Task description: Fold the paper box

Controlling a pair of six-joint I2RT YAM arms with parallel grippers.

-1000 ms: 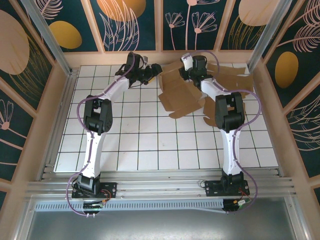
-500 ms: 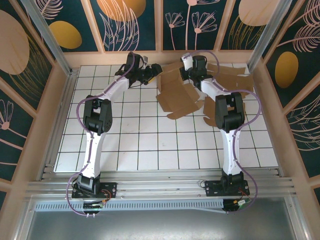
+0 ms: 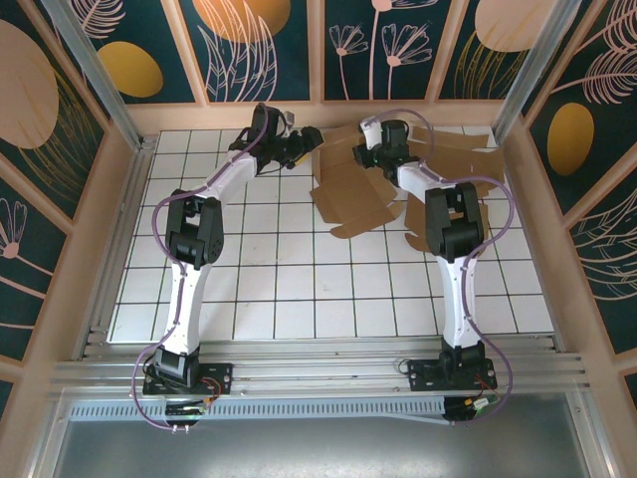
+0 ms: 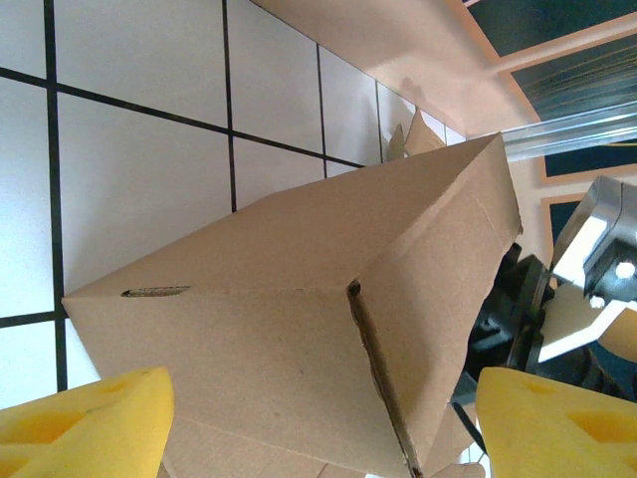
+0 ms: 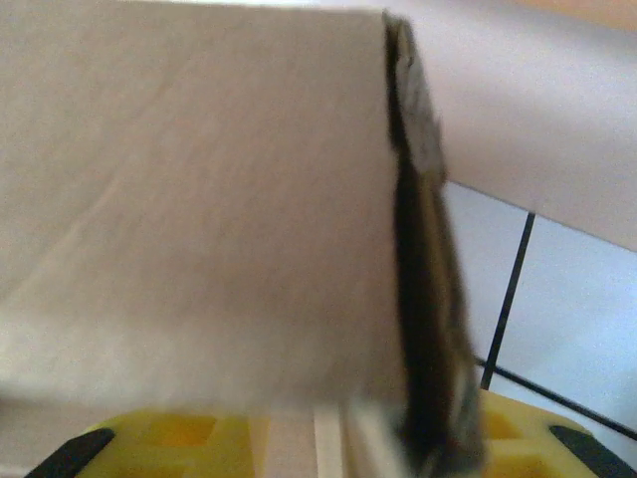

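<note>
The paper box (image 3: 353, 189) is a brown cardboard blank, partly folded, lying at the back middle of the tiled table. My left gripper (image 3: 309, 146) sits at its left edge, open. Its yellow fingertips (image 4: 85, 423) stand wide apart with a raised box wall (image 4: 299, 349) between and ahead of them, untouched. My right gripper (image 3: 371, 154) is over the box's back middle. In the right wrist view a blurred cardboard panel (image 5: 199, 199) hangs close to the lens. Its dark edge runs down between the yellow pads (image 5: 149, 438), which stand apart.
More flat brown cardboard (image 3: 463, 154) lies under and beside the right arm at the back right. The wooden back wall (image 3: 328, 115) is close behind both grippers. The right arm's black and silver body (image 4: 597, 239) shows past the box. White tiles (image 3: 299, 289) stretch toward the bases.
The box's flaps have shifted slightly. The right gripper has moved down. The left arm has stayed put.
</note>
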